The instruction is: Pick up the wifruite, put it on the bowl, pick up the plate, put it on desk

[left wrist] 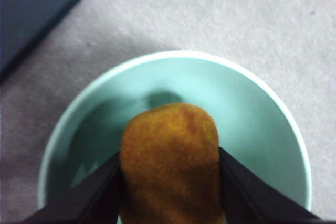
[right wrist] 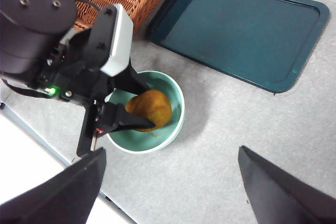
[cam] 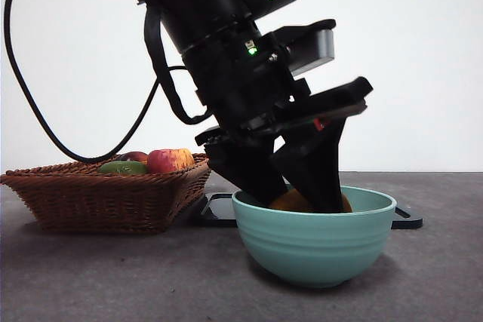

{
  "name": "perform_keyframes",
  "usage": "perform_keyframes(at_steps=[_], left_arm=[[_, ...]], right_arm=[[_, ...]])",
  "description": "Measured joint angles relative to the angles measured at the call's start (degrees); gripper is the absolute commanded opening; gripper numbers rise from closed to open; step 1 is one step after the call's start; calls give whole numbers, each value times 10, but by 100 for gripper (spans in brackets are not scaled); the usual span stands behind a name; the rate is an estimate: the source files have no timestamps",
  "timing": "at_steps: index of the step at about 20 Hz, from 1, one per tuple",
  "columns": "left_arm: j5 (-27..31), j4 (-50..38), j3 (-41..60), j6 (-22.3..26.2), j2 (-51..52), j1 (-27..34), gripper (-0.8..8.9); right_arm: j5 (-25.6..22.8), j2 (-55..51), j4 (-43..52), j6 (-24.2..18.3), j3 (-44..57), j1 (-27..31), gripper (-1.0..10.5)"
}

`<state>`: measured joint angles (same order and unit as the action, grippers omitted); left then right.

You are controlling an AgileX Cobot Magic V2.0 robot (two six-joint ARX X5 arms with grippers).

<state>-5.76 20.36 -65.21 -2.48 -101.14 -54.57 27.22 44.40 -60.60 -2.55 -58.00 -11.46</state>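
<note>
The teal-green bowl [cam: 315,240] stands nearest on the desk [cam: 423,277], and the left gripper [cam: 302,186] reaches down into it from above, its two black jaws clamped on either side of the wifruite [left wrist: 170,163], an orange-brown, pear-like fruit. In the left wrist view the fruit sits between the jaws over the pale inside of the bowl, low within the rim; whether its underside already touches the bowl's floor I cannot tell. So the step in hand looks like the end of the first one: the fruit has been brought to the bowl but is not yet let go. The next move, as I judge it, calls for the jaws to part and the arm to rise straight out without catching the rim or tipping the bowl. Just behind the bowl lies the plate [right wrist: 239,27], a flat dark tray resting on the desk, untouched, and it is the business of the second step. Beside it stands a brown wicker basket [cam: 98,194] holding a red apple [cam: 170,160] and a green fruit [cam: 122,167]. The right gripper [right wrist: 170,182] hovers high above the table, well apart from everything, its jaws spread wide and holding nothing.
</note>
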Motion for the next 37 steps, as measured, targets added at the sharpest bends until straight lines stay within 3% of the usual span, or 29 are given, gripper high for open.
perform_keyframes(at_steps=[3,11,17,21,28,32,37], left_arm=[[0,-1,0,0,-1,-1,316],[0,2,-4,-18,3,-5,317],[0,2,-19,-37,122,3,317],[0,37,-20,-43,207,45,316],[-6,156,-19,-44,352,171,316],[-62,183,16,-43,416,220,316],[-161,232,99,-34,469,230,312]], right_arm=[[0,0,0,0,0,0,404],[0,0,0,0,0,0,404],[0,0,0,0,0,0,404],[-2,0,0,0,0,0,404],[-2,0,0,0,0,0,404],[-2,0,0,0,0,0,404],[-2,0,0,0,0,0,404]])
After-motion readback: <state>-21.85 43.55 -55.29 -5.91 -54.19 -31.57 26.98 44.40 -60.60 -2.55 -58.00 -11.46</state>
